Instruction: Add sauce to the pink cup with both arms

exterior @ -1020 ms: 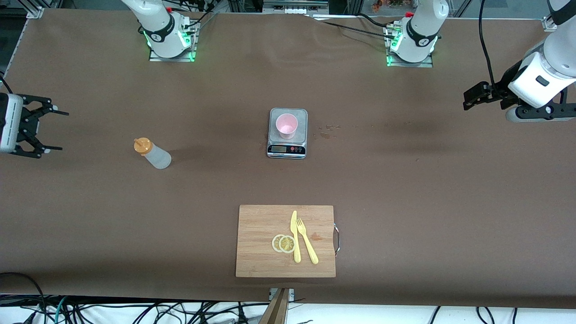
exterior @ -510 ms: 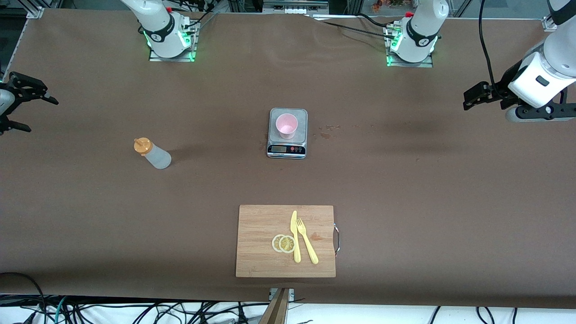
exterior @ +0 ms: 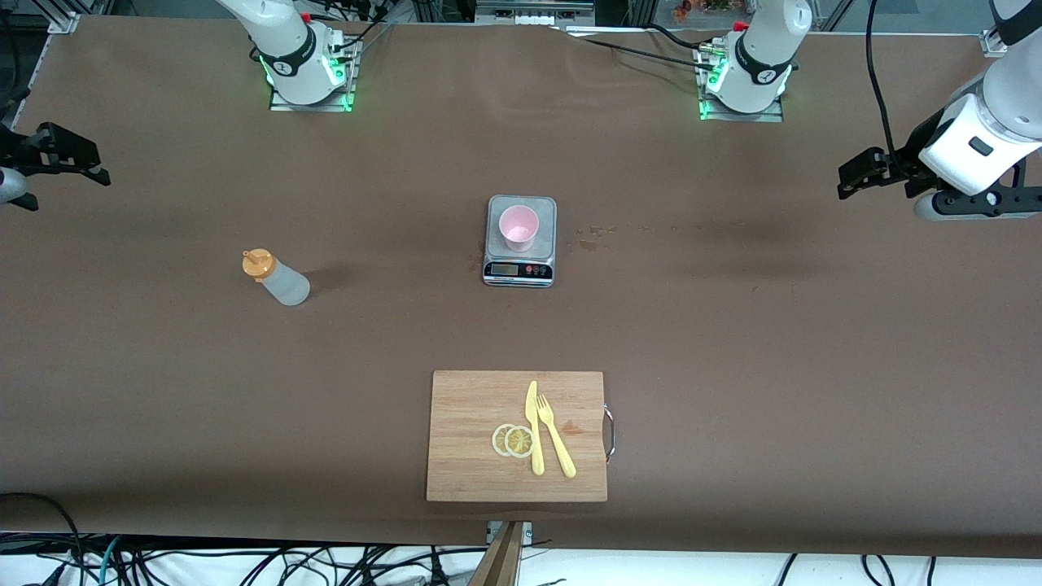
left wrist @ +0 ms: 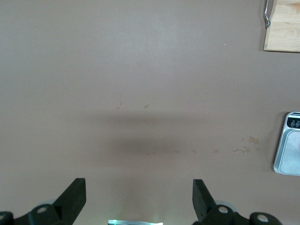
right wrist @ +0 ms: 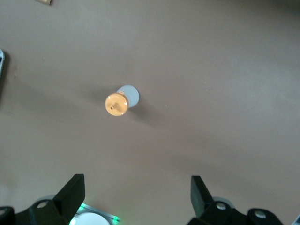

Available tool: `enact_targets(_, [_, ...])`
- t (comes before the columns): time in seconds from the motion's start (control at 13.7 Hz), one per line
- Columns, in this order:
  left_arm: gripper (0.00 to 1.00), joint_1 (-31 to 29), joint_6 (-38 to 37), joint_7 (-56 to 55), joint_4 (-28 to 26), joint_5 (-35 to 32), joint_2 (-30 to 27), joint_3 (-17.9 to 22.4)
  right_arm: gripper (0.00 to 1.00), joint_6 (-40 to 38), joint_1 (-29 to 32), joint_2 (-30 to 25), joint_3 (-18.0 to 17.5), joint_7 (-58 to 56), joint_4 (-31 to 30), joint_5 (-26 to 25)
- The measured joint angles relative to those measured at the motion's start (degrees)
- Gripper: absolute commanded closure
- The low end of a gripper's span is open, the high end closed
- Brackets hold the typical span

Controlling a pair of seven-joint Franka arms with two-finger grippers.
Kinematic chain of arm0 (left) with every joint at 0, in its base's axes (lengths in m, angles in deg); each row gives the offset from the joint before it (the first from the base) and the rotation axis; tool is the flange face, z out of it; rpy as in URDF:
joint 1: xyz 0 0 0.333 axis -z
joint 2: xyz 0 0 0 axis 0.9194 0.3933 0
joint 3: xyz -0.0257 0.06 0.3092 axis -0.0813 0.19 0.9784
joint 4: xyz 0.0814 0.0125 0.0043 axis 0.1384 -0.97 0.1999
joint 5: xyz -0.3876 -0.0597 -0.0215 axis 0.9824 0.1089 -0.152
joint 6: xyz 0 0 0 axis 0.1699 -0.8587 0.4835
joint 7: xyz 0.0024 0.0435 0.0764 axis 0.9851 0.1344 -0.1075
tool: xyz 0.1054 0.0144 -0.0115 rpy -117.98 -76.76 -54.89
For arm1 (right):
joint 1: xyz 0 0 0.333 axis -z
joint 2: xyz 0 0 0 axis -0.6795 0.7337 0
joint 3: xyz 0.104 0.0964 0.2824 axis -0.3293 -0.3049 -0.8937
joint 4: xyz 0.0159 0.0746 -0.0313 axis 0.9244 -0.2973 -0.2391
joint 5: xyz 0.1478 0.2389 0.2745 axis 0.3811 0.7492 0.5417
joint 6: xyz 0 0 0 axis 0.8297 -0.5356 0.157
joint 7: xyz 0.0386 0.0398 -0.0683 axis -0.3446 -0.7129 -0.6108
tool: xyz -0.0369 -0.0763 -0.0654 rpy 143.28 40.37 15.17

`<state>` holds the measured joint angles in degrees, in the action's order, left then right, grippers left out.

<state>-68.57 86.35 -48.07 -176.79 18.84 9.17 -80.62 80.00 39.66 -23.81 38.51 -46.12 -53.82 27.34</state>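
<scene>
The sauce bottle (exterior: 275, 278), translucent with an orange nozzle cap, stands alone on the brown table toward the right arm's end. It also shows from above in the right wrist view (right wrist: 121, 101). The pink cup (exterior: 518, 228) stands upright on a small kitchen scale (exterior: 521, 273) at mid table. My right gripper (exterior: 65, 163) hangs open and empty over the table's edge at its own end, apart from the bottle; its own view (right wrist: 136, 197) shows the jaws wide apart. My left gripper (exterior: 863, 169) waits open and empty over its end of the table, as its own view (left wrist: 139, 199) shows.
A wooden cutting board (exterior: 464, 456) with a yellow knife, a yellow fork and two lemon slices lies nearer the front camera than the scale. Small crumbs or stains (exterior: 590, 236) mark the table beside the scale. The scale's edge (left wrist: 288, 145) and a corner of the board (left wrist: 283, 26) show in the left wrist view.
My right gripper has swung at the table's end toward the robots' bases and turned, still open. The left arm, bottle and cup have not moved.
</scene>
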Motion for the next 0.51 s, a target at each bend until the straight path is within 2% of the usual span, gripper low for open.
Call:
enact_targets(0.22, [0.00, 0.0, 0.0, 0.0, 0.0, 0.0, 0.0, 0.0, 0.00, 0.6, -0.7, -0.6, -1.9, 5.4, -0.1, 0.0])
enact_targets(0.51, [0.00, 0.0, 0.0, 0.0, 0.0, 0.0, 0.0, 0.0, 0.00, 1.1, -0.7, -0.7, -2.0, 6.6, -0.3, 0.0])
